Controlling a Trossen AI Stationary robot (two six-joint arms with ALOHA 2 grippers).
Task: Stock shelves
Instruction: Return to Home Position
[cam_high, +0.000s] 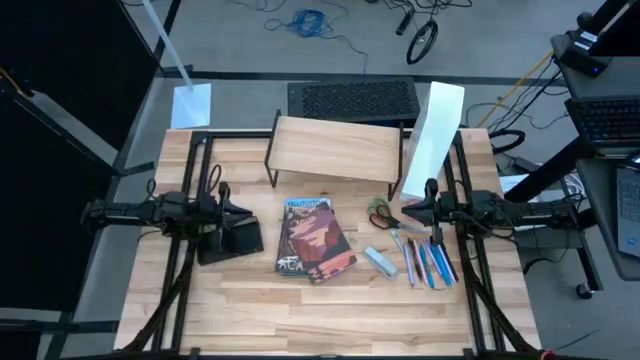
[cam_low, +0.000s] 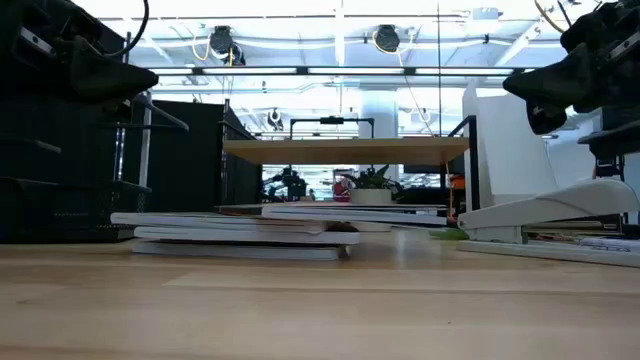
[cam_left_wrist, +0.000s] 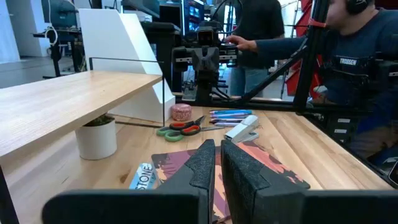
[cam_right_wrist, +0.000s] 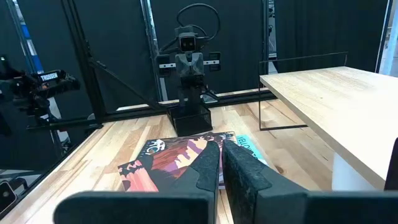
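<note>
Looking straight down, the high view puts the shelves (cam_high: 335, 150), a low light-wood riser on thin black legs, in the upper middle of the frame, slightly skewed on the worktop (cam_high: 300, 310). A white file box (cam_high: 432, 135) stands just beside its right end. Below the riser lies a stack of books (cam_high: 315, 240). To the right of them are a stapler (cam_high: 380, 260), scissors (cam_high: 382, 214) and a row of pens (cam_high: 425, 262). The left hand (cam_high: 232, 208) hangs at mid-left above a small black tray (cam_high: 232, 240). The right hand (cam_high: 410, 210) hangs at mid-right, near the scissors. From overhead, the gap between either hand's fingers is hard to read.

The wrist views settle that. In the left wrist view the left hand's fingers (cam_left_wrist: 205, 168) lie close together with only a thin slit between them, gripping nothing. The right wrist view shows the same of the right hand's fingers (cam_right_wrist: 208, 165). The left wrist view also shows what the riser's top hides from overhead: a small white pot (cam_left_wrist: 96, 137) with a plant, standing under it. At that frame's right edge, beyond the worktop, is a person in a dark top (cam_left_wrist: 360, 74). The low view shows the riser's top edge-on at centre frame, well above the books.
</note>
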